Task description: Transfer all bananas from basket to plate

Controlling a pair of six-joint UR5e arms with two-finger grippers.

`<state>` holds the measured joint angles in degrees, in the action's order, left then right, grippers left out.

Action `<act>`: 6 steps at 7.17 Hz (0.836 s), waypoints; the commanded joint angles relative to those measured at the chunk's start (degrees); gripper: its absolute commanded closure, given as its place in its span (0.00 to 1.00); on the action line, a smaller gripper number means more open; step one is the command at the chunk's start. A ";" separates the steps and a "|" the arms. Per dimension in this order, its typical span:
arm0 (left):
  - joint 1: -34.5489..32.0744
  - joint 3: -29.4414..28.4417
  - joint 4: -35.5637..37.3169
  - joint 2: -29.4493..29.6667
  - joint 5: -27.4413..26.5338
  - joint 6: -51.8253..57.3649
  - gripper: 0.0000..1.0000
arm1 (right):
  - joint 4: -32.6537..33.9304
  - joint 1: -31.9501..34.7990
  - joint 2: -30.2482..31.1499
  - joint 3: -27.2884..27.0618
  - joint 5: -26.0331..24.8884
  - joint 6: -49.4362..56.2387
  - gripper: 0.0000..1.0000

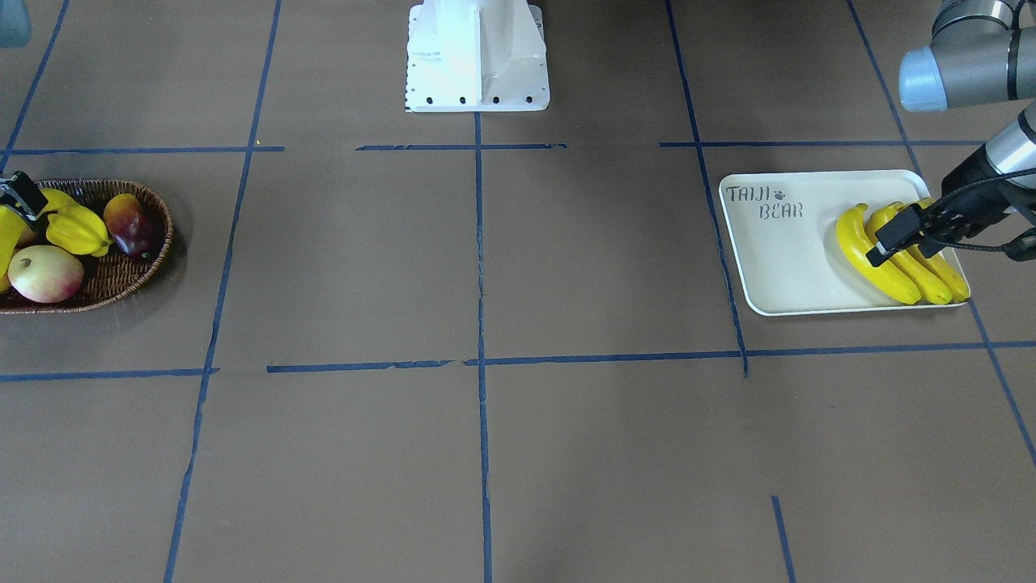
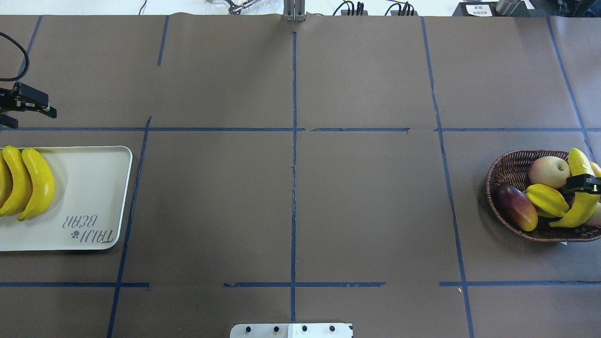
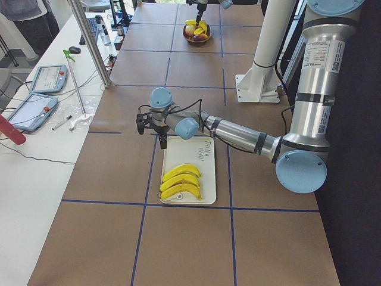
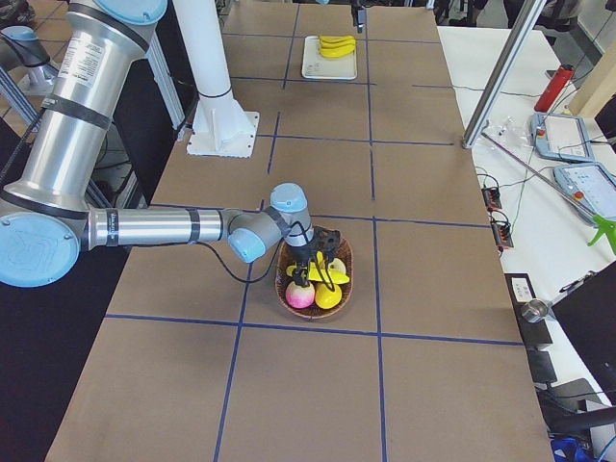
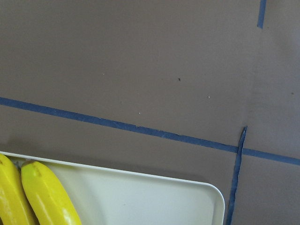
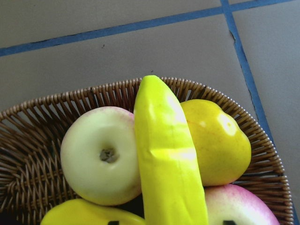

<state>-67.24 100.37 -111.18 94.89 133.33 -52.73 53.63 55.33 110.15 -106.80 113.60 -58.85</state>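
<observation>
Right gripper (image 2: 582,183) is closing around 1 banana (image 2: 575,211), on top of the fruit in the basket (image 2: 509,164). Left gripper (image 1: 889,243) hangs near the plate (image 1: 777,267) edge, fingers spread, holding nothing. 3 bananas (image 1: 890,283) lie side by side on the plate.

**Wicker, Gloss and Matt Paper**

Rough woven wicker on the basket (image 2: 509,164). Inside the basket, smooth, glossy, plastic-looking skins: banana (image 6: 168,159), apple (image 6: 98,154), ridged starfruit (image 2: 544,199), dark red fruit (image 2: 516,206). Far from the basket, smooth cream plate (image 2: 94,188) with a soft sheen, bananas (image 2: 35,180) equally shiny. Under the basket, matt brown paper cover (image 2: 211,211), blue tape (image 2: 293,84).
</observation>
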 commanded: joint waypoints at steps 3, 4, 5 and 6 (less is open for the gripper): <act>0.00 0.00 0.00 0.03 0.26 0.00 0.00 | 0.16 -0.05 -0.20 -2.08 -0.04 0.41 0.98; 0.00 0.00 0.00 0.03 0.26 0.00 0.00 | 0.25 0.30 0.32 -3.84 0.83 0.58 1.00; 0.00 -0.09 0.00 0.03 0.26 0.09 0.00 | 1.03 1.09 0.59 -5.68 1.79 0.58 1.00; 0.00 0.00 0.00 0.03 0.35 0.00 0.00 | 3.65 2.05 1.29 -10.05 3.28 0.67 1.00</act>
<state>-67.24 100.34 -111.18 94.92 133.61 -52.70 54.97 56.31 110.73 -112.54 115.29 -58.28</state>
